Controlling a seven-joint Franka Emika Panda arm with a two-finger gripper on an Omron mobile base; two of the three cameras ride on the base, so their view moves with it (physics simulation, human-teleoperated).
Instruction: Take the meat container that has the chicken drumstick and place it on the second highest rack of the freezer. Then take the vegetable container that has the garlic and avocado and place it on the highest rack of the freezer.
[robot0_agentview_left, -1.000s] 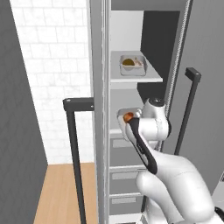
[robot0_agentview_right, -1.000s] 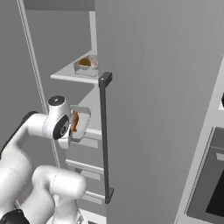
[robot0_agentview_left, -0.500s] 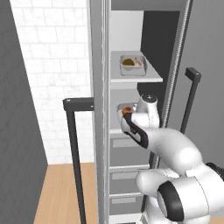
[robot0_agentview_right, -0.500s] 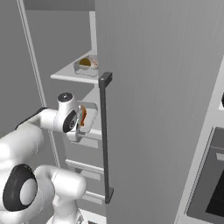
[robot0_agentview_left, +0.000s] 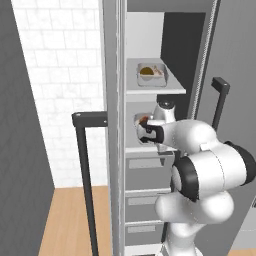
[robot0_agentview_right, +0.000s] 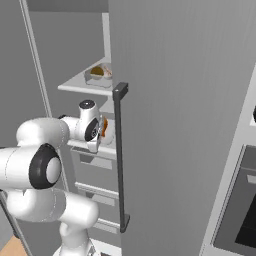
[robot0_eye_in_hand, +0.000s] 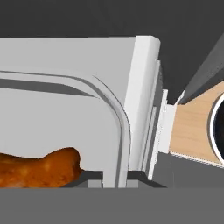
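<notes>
Grey freezer (robot0_agentview_left: 150, 165) open, pale shelves above grey drawers. Upper shelf (robot0_agentview_left: 172, 90): veg tray (robot0_agentview_left: 151, 75) (dark lump and whitish lump inside) sitting toward the front edge, apart from the arm. Next shelf (robot0_agentview_right: 80, 145) down: meat tray (robot0_eye_in_hand: 118, 118) at the front edge, rim caught between the shut fingertips of the gripper (robot0_agentview_left: 143, 131), so pinched at its near wall. Drumstick (robot0_eye_in_hand: 39, 168) glossy orange-brown, lying just beyond the fingertips inside the tray; long axis running across the hand view, roughly square to the gripped rim, its far end cut off by the frame. Tray straight ahead of the hand and touching it; hand level with the second shelf from the top, reaching in from the door side (whether the tray base rests fully on the shelf cannot be told). Judged step: first placement close to release, with letting go turning on the tray sitting flat behind the shelf edge. No brands, labels or writing legible anywhere.
</notes>
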